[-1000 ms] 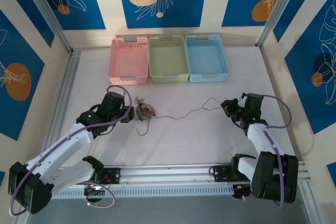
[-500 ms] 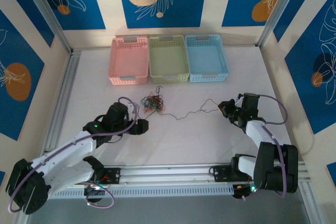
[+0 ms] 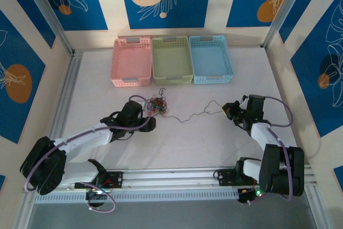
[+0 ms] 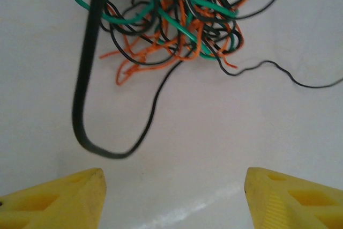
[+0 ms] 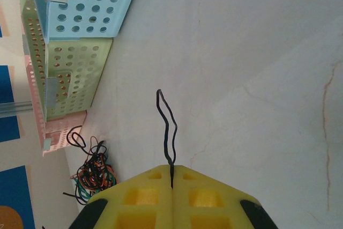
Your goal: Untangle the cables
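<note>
White tabletop [image 3: 182,148], baskets [image 3: 172,80] at top centre. Cables [image 3: 156,105]: small tangle left of centre, one black strand [image 3: 184,120] trailing right. Right gripper [image 5: 172,169] fingers are pressed on that strand's end. Left gripper [image 4: 174,186] is spread, empty, near the tangle. Likely feather-light, floppy, snag-prone; take a free outer loop.

- Bright, even, diffuse light from overhead in the top view; only soft, pale shadows beside the arms on the white table [image 3: 214,143].
- No glare there and straight edges, but the cables [image 3: 157,105] too fine to resolve cleanly.
- In the left wrist view, mild blur throughout: thick black loop [image 4: 84,79] smeared, yellow fingertips [image 4: 59,199] soft, a faint streak of sheen low on the table.
- In the right wrist view, table slightly washed out, black strand [image 5: 167,127] fairly crisp, yellow fingers [image 5: 144,202] soft near the lens, baskets [image 5: 80,4] in reasonable focus.
</note>
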`<action>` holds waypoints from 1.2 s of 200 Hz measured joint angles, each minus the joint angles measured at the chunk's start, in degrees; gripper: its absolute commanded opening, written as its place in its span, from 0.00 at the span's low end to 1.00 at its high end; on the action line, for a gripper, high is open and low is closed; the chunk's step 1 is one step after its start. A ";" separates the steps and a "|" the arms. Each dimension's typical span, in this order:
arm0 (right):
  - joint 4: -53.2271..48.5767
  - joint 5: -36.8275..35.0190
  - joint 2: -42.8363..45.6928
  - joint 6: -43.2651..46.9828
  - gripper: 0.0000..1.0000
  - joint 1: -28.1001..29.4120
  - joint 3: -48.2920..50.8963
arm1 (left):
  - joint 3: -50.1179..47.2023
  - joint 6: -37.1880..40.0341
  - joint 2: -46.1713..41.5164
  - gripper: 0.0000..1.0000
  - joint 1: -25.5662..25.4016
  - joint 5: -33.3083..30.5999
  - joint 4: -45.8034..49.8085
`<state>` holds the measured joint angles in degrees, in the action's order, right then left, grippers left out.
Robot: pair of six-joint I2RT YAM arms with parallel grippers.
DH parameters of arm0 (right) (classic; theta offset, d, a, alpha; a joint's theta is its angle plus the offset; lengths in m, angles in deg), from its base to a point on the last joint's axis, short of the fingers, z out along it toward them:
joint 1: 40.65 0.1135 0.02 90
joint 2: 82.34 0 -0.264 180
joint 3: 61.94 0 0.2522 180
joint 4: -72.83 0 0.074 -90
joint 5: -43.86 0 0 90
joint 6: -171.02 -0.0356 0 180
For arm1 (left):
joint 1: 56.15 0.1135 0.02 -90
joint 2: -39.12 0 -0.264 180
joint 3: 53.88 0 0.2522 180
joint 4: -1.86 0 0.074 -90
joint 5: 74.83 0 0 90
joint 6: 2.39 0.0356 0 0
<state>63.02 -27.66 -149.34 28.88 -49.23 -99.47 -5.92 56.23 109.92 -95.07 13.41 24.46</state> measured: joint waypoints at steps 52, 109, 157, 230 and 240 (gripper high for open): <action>0.79 0.04 -0.02 0.00 0.00 0.00 0.00 | 2.82 2.12 4.68 0.41 0.17 -5.70 -2.54; 1.03 0.22 -0.11 -0.02 0.00 -0.02 0.00 | 3.72 4.35 6.12 0.00 0.28 -8.28 -1.62; 1.20 0.22 -0.44 -0.44 0.00 -0.31 0.00 | 15.04 8.24 -2.80 0.00 0.94 -16.39 15.34; 0.76 0.44 0.55 -1.36 0.00 -1.20 0.00 | 42.84 19.30 -17.86 0.00 12.07 -30.53 35.91; 0.72 0.39 0.59 -1.51 0.00 -1.27 0.00 | 44.06 21.05 -18.69 0.00 12.90 -32.13 37.27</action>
<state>63.74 -27.26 -148.75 27.37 -50.49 -99.47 38.14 77.28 91.24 -82.17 -18.72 61.72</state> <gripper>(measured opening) 0.052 0.074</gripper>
